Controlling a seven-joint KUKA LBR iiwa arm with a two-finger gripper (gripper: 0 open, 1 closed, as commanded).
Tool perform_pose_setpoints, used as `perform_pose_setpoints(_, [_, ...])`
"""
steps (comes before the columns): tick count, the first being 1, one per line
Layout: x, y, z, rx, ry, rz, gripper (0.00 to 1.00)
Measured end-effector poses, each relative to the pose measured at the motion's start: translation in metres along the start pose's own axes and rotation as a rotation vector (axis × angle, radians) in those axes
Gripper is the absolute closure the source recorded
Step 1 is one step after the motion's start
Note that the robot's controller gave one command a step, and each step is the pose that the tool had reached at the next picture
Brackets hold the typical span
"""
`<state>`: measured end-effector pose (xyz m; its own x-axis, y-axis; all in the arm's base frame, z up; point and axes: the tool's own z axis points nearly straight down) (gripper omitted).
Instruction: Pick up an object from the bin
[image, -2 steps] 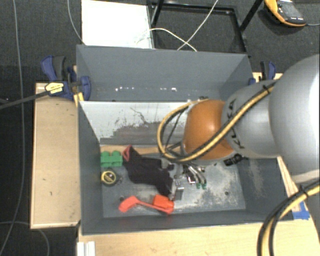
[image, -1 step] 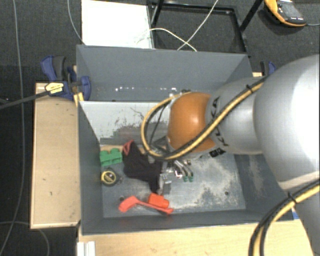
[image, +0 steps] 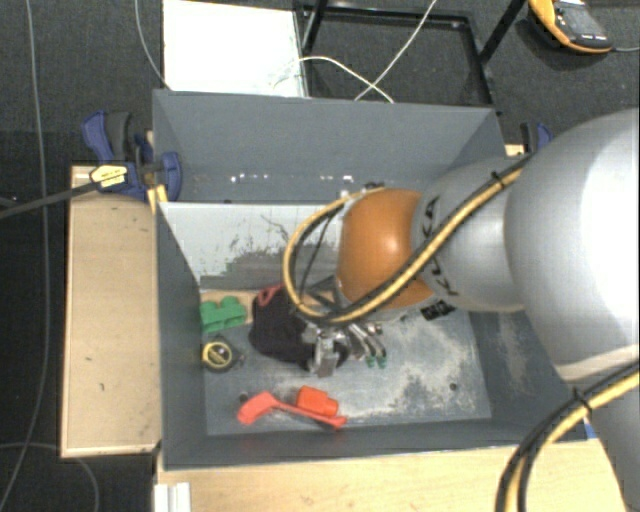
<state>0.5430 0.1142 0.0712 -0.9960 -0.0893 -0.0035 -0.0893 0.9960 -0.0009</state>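
Note:
My gripper (image: 335, 350) hangs low in the middle of the bin, under the arm's orange cover. Its metal tip sits at the right edge of a black, soft-looking lump (image: 275, 328) and seems to touch it. Just below the gripper, on the bin floor, lies an orange-red plastic tool (image: 292, 407) with a bent handle. Whether anything is in the gripper's grasp is hidden from me.
A green block (image: 222, 313) rests against the bin's left wall, and a small yellow-and-black tape measure (image: 218, 355) lies just below it. The arm covers the bin's upper right. Bare grey floor shows at the lower right.

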Motion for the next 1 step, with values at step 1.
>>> perform_pose_setpoints(1, [0.0,0.0,0.0,0.0,0.0,0.0,1.0])
